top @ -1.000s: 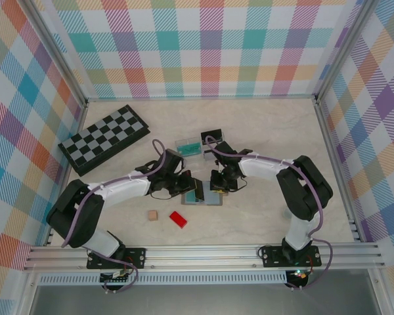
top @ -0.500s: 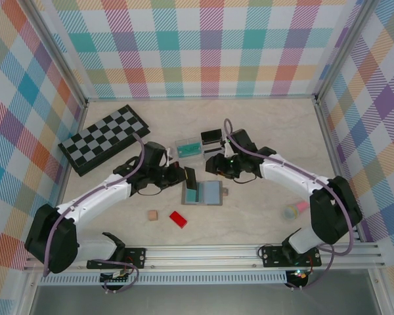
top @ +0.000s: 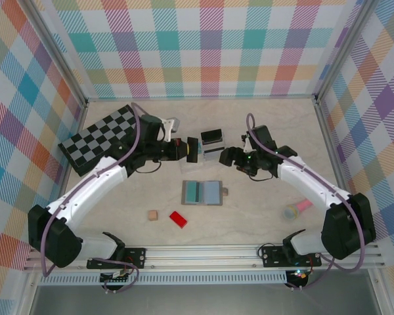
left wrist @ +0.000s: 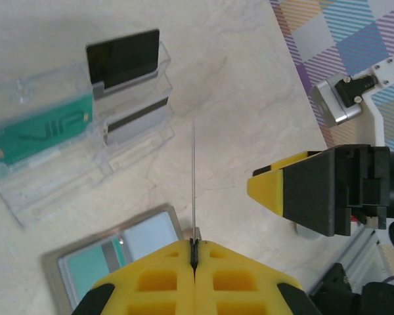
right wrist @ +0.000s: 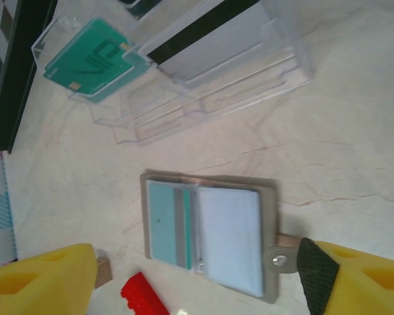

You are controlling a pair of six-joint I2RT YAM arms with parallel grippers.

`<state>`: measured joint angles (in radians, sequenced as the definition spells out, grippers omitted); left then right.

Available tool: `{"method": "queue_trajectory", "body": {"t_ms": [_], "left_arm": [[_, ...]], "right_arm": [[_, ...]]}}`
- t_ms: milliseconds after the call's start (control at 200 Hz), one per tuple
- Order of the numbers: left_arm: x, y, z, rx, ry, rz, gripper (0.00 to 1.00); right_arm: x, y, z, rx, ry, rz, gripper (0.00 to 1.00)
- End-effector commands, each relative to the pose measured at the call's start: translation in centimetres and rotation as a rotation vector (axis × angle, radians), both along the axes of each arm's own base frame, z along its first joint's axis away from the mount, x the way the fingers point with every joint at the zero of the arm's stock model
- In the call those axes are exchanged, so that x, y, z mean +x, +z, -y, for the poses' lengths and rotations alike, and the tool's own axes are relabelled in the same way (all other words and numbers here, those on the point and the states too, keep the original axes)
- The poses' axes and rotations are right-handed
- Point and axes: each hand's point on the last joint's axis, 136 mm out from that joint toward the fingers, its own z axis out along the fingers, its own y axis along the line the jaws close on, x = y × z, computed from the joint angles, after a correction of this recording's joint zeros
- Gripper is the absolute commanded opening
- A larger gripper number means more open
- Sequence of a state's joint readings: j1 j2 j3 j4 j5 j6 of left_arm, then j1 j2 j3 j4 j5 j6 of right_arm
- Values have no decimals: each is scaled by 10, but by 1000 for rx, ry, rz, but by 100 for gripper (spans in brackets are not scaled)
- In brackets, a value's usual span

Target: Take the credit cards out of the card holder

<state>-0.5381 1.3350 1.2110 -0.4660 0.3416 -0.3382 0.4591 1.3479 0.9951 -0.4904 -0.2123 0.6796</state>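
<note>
While the card holder (top: 202, 193) lies open, left gripper (left wrist: 194, 248): clenched on one thin card (left wrist: 194, 184)
right gripper (top: 230, 157): released, jaws wide apart

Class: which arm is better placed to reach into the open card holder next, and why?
Right. The right gripper is open and empty, with the card holder lying between its fingers in its wrist view. The left gripper is shut on a card.
</note>
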Motion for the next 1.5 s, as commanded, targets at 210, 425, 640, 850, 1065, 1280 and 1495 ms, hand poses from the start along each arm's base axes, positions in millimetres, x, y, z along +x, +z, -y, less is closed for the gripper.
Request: {"method": "queue_trajectory", "body": {"t_ms": [210,425,640,850,1065,1280,1495], "left_arm": [[8,9,26,217,-321,257,0],[39,0,39,363,-404,356,0],[78,-10,57,487,-473,413,0],[107,-34,75,575,-586,439,0],[128,-57,86,625,-653,414,0],[142,-75,79,727,-688,396,0],[139,-82,76,750,-732,392,0]], "right_arm": [[-1,3,35,-145,-68,46,100],[-15,3,50,-160,-107,44,100],[-28,-2,65,-168,-141,50,100],[-35,-11,66,-172,-119,11,100],[-37,-9,62,-145,-104,4,100],[-37,-4,60,-120,-118,3,100],[-35,-5,58,-124,-118,-24,100]]}}
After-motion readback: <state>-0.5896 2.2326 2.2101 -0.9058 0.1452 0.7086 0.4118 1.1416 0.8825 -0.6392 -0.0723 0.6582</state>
